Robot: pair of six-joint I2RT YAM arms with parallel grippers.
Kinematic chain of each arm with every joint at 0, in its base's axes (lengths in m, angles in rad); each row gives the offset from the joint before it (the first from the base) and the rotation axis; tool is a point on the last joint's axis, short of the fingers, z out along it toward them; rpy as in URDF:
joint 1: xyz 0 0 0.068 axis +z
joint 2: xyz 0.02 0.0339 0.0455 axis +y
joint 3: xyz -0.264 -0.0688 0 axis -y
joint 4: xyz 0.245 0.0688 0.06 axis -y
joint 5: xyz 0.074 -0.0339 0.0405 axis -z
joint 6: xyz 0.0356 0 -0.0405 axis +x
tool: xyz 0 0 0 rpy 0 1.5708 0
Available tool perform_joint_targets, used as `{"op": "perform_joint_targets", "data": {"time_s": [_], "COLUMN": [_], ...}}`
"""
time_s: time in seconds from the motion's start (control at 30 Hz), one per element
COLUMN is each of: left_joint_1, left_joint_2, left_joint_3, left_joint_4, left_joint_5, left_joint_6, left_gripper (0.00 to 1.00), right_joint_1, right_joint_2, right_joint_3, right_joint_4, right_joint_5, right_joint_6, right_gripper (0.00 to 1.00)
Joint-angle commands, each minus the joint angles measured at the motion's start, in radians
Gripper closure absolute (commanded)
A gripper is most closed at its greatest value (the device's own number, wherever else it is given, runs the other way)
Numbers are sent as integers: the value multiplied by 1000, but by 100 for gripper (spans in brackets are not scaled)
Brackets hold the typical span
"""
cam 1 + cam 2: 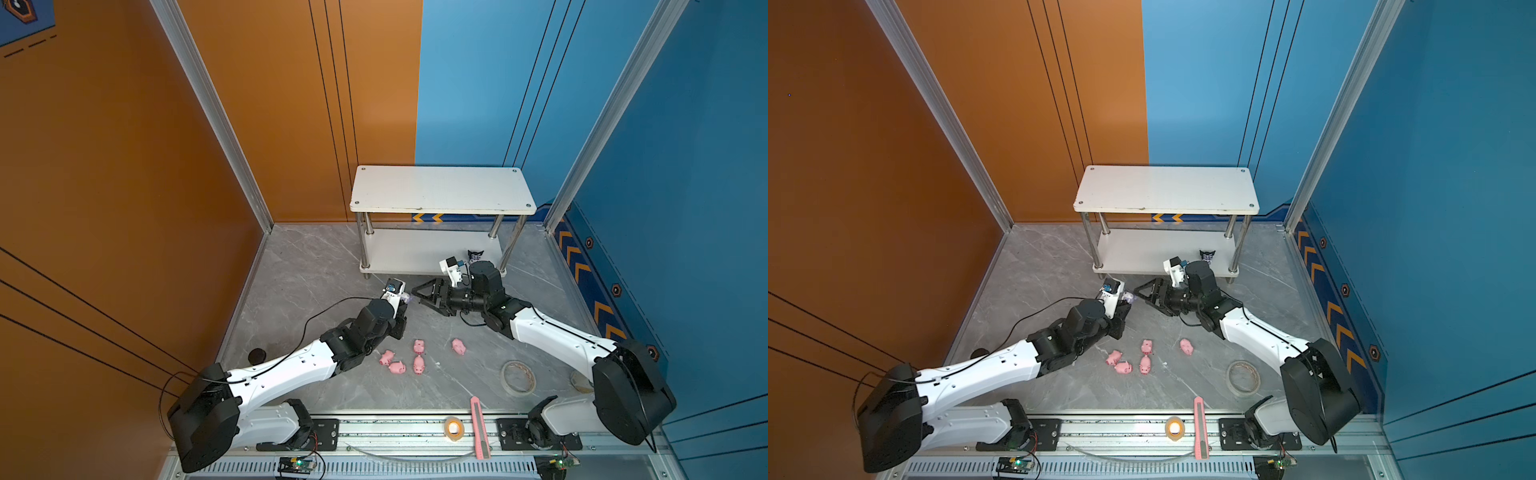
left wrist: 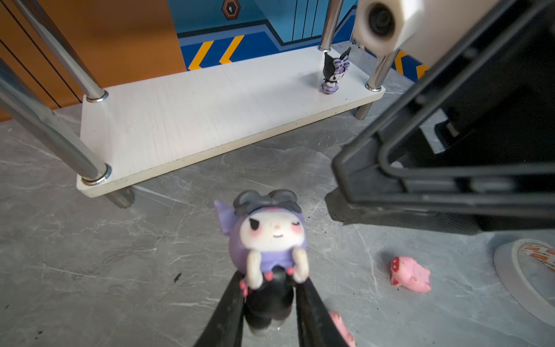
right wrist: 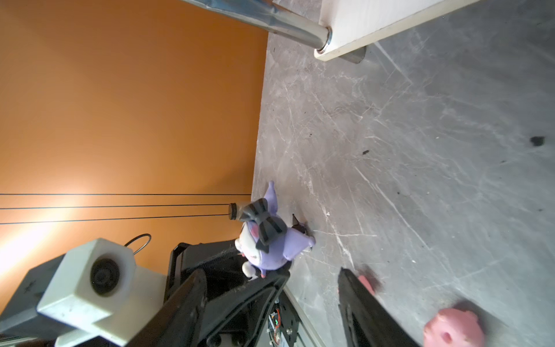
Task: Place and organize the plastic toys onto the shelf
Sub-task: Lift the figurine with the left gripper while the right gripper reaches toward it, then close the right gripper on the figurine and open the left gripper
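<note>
Purple figurine clenched in left gripper, legs hidden in the grip, before shelf. Right gripper spread, empty. Second figurine on lower board; top views show its ears and bow. Pigs on floor.

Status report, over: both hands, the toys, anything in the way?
Left hand shut on purple figurine. Right hand open, empty, close beside it. Second figurine on shelf lower board; five pigs on table.

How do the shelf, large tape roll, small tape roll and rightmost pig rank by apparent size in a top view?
1. shelf
2. large tape roll
3. small tape roll and rightmost pig: nearly alike, unranked
</note>
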Motion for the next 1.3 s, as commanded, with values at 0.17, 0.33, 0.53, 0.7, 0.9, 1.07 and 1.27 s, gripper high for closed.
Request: {"op": "perform_joint_targets", "data": {"time_s": [0.17,0.33,0.53,0.7,0.9,1.07,1.27], "left_joint_1": [-40,-47,-50,-51,-47,-47,-46], "left_joint_2": [-42,-44,-47,-44,-73,-124,-284], "left_joint_3": [-11,-7,-7,1,5,2,-65], "left_joint_4": [-8,-9,-10,1,-12,-96,-199], "left_joint_5": [-49,-46,-48,-21,-11,-16,-58], "left_joint_6": [30,32,31,20,1,-31,-90], "left_gripper": [70,70,69,60,2,2,2], "right_joint_1": [46,58,57,61,72,73,148], "right_joint_2": [76,105,99,102,76,41,33], "right_joint_3": [19,26,23,26,51,124,131], "right_joint_4": [177,251,265,243,109,-152,-297], "right_joint_5": [-53,-69,-70,-62,-8,171,552], "right_joint_6": [115,160,158,114,-63,-362,-809], "right_gripper": [31,39,59,72,82,87,90]}}
